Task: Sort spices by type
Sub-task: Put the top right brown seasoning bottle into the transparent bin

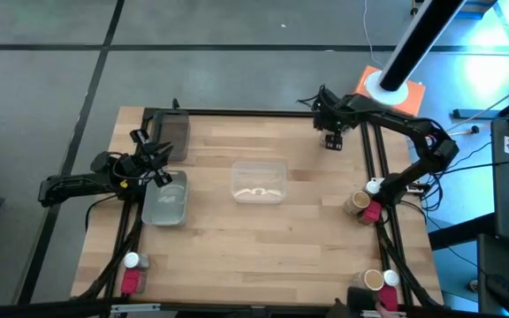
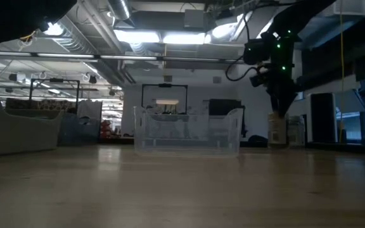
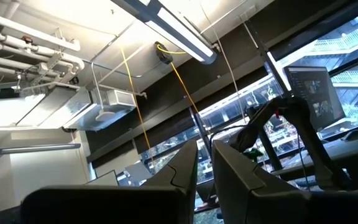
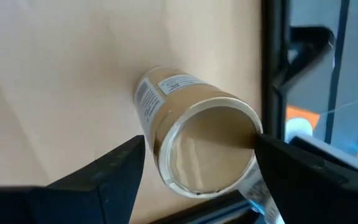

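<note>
A tan spice jar [image 4: 191, 143] with a cork-coloured top stands upright on the table near its right edge [image 1: 355, 204], with a red jar [image 1: 371, 213] beside it. My right gripper [image 4: 197, 155] hangs over another tan jar, at the table's back right, pointing steeply down and open, one finger on each side of the jar's top [image 2: 276, 117]. More spices stand at the near left corner, white [image 1: 131, 261] and red [image 1: 131, 281], and at the near right corner [image 1: 378, 281]. My left gripper [image 3: 204, 180] is shut at the table's left side, raised and pointing up at the ceiling. My right gripper has one finger [image 4: 278, 162] overlapping the jar's top rim [image 4: 250, 124] in the wrist view, and I cannot tell whether it touches. The other finger [image 4: 126, 162] stands apart from the jar. The jar rests upright on the table.
A clear tray [image 1: 259, 181] sits mid-table, a second clear tray [image 1: 164, 201] at the left below my left gripper, and a dark tray [image 1: 171, 132] at the far left. Black rails [image 1: 380, 168] run along the table's sides, close to the tan jar.
</note>
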You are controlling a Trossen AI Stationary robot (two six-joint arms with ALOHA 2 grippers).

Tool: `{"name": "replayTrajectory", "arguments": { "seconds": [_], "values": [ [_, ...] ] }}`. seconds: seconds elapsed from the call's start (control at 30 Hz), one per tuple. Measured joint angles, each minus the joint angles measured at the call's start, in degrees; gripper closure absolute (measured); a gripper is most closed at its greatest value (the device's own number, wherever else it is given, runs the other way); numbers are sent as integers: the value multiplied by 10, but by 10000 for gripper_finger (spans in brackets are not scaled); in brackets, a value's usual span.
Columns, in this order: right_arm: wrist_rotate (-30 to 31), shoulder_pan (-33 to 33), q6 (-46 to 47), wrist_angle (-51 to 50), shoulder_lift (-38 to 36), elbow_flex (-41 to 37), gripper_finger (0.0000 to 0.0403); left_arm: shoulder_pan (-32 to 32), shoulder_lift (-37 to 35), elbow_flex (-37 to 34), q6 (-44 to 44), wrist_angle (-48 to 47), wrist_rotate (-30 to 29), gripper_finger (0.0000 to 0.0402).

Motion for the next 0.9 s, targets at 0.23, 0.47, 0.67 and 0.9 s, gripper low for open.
{"name": "replayTrajectory", "arguments": {
  "seconds": [0.23,0.47,0.67,0.9],
  "values": [
    [21,11,39,-22,0,23,102,0,0,0,0,0,0,361],
    [16,11,77,-8,0,24,101,0,0,0,0,0,0,361],
    [14,8,106,7,0,24,101,0,0,0,0,0,0,361],
    [-27,-21,134,-7,2,25,101,0,0,0,-1,-1,0,361]
  ]
}}
